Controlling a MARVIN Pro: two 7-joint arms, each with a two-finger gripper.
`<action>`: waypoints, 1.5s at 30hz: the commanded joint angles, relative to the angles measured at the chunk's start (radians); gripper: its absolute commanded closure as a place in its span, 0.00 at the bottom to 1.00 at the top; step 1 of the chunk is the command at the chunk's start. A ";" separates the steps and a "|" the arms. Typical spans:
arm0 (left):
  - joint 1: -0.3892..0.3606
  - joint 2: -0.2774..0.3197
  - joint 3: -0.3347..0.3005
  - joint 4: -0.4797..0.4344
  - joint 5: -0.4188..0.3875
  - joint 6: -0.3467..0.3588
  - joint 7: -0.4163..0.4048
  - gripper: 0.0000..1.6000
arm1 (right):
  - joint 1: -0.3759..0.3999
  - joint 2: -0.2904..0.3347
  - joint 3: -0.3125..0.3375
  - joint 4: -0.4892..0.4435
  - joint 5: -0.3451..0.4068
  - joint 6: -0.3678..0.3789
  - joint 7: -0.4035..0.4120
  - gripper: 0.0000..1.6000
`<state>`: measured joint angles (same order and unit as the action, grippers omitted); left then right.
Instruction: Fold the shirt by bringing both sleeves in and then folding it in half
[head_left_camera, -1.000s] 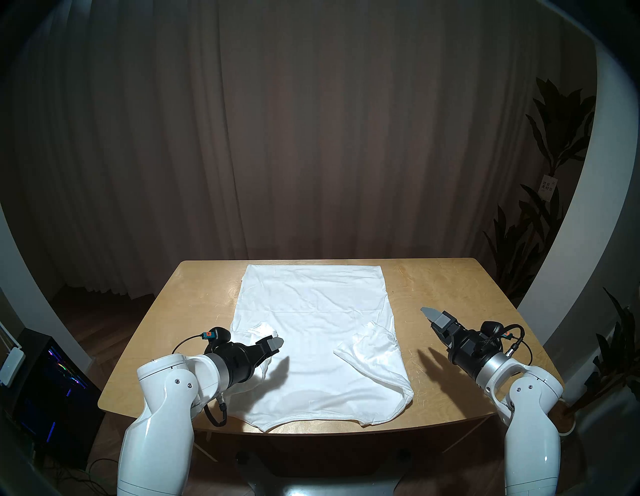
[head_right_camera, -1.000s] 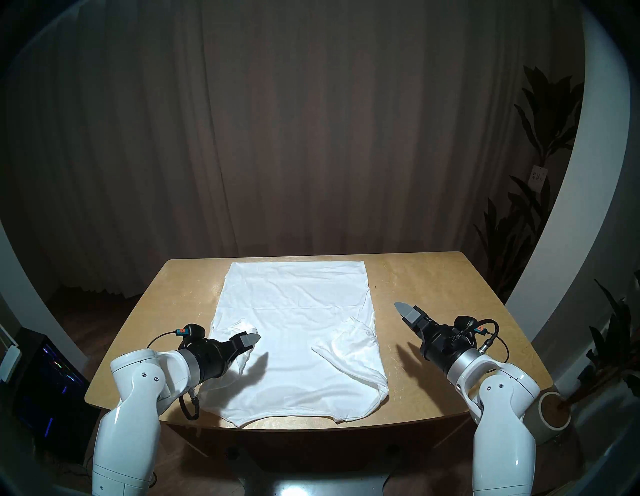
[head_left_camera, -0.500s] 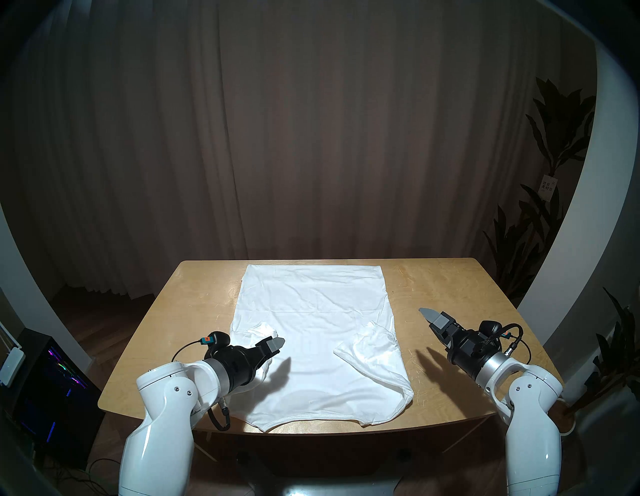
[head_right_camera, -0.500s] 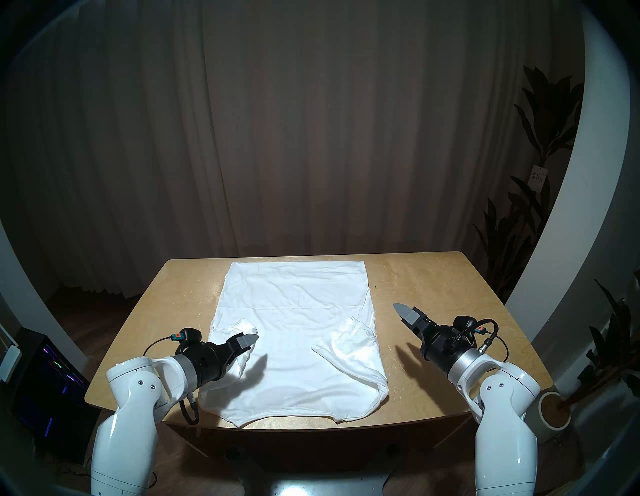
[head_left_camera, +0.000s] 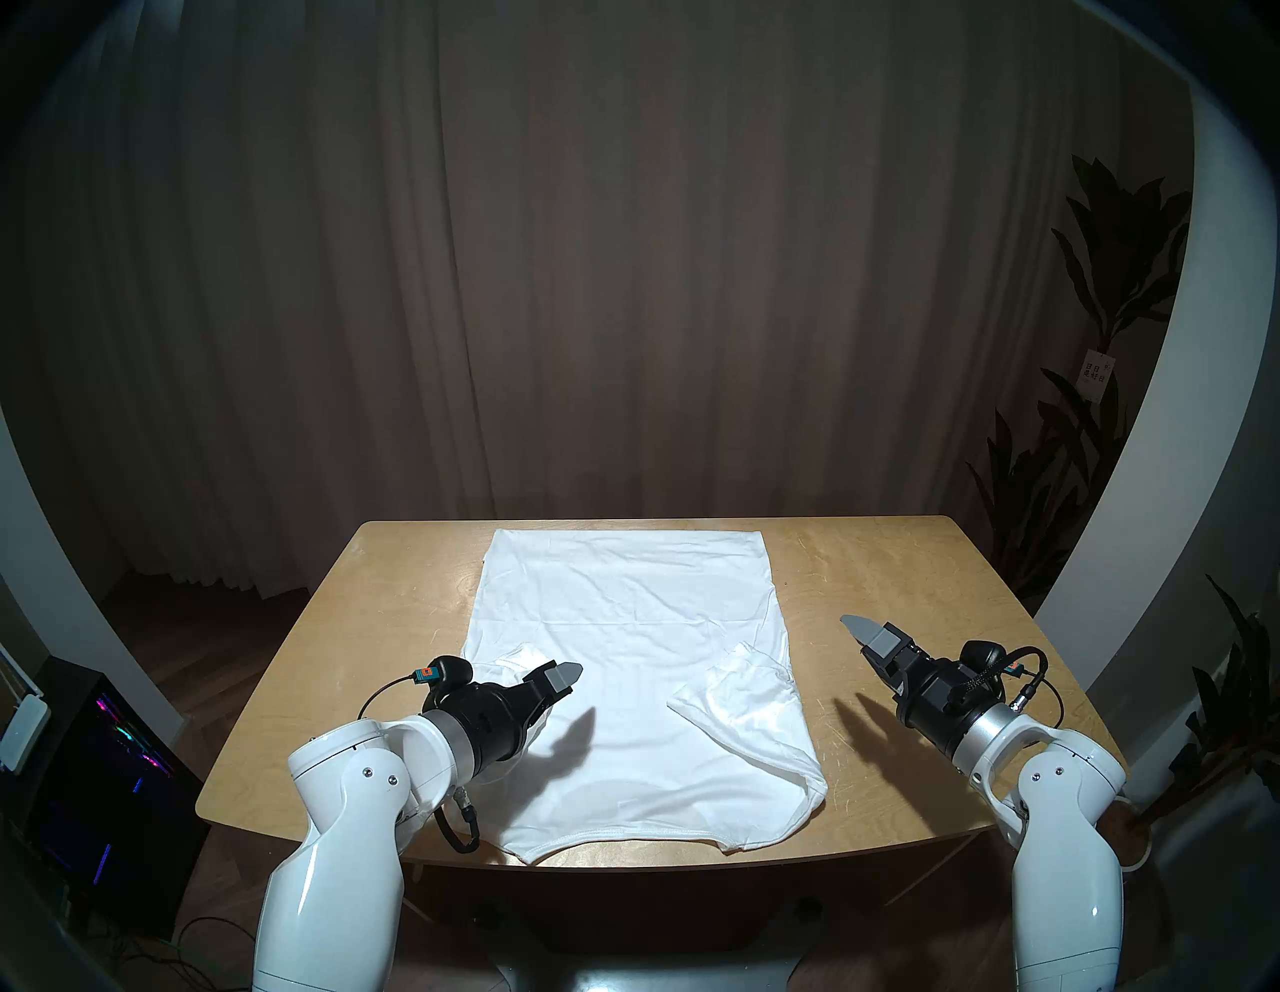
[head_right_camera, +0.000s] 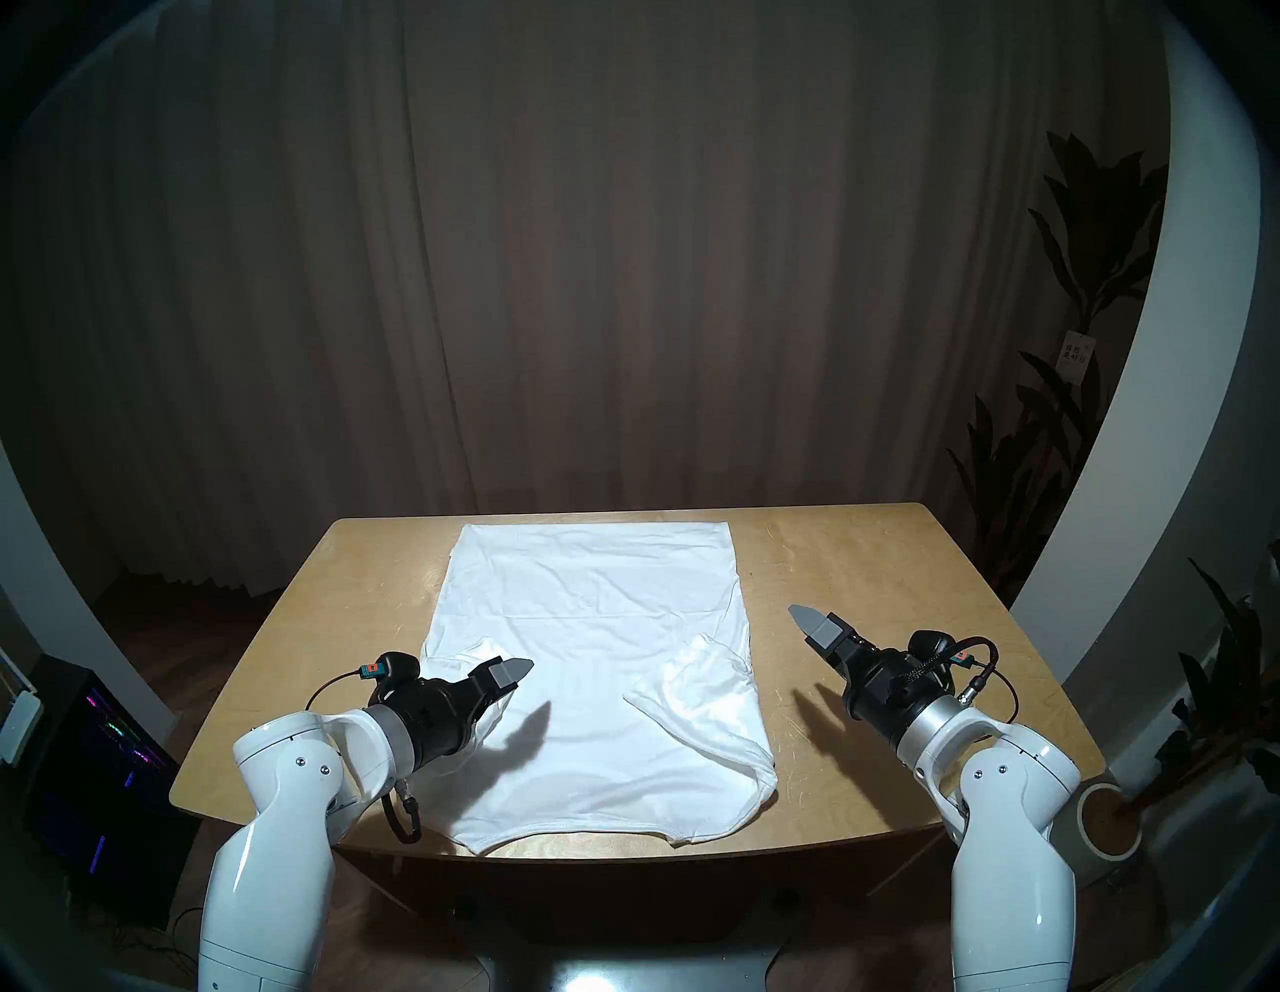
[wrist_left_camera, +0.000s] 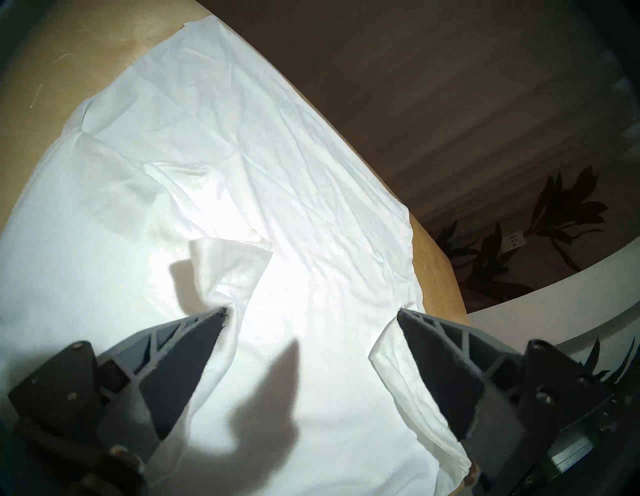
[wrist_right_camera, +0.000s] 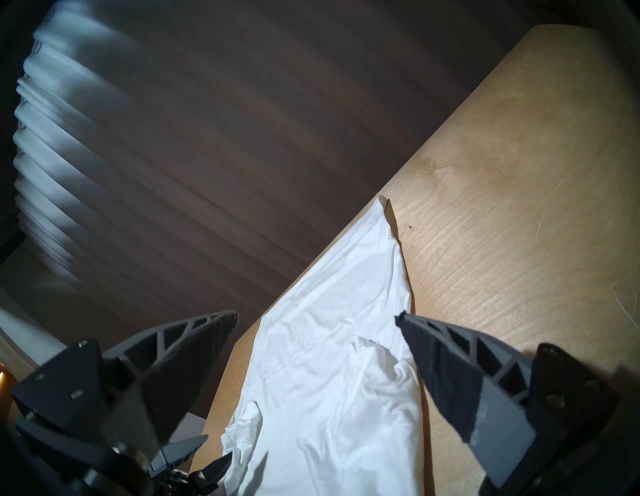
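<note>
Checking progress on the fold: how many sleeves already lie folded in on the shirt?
2. One sleeve lies on the shirt at the robot's right; the other sleeve lies at its left, partly hidden behind the open left pincer.

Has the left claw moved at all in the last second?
Yes. The left gripper has slid toward the view's right, farther over the shirt; its tip now lies past the folded-in left sleeve, which has not shifted.
</note>
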<state>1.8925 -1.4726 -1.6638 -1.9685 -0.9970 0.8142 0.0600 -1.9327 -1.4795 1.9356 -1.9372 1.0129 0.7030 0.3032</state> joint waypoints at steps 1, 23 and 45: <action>-0.036 -0.024 0.028 0.016 -0.028 0.011 -0.017 0.00 | 0.018 0.005 -0.009 -0.004 -0.003 -0.009 0.009 0.00; -0.027 -0.018 -0.010 -0.120 -0.087 0.046 -0.050 0.00 | 0.029 0.024 -0.027 0.012 -0.050 -0.026 -0.051 0.00; 0.274 0.130 -0.324 -0.199 -0.172 0.146 -0.081 0.00 | -0.062 0.127 -0.055 -0.067 -0.076 0.156 -0.071 0.00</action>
<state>2.0666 -1.4297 -1.9197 -2.1415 -1.1288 0.9595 0.0467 -1.9522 -1.4015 1.8679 -1.9439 0.9375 0.8039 0.2186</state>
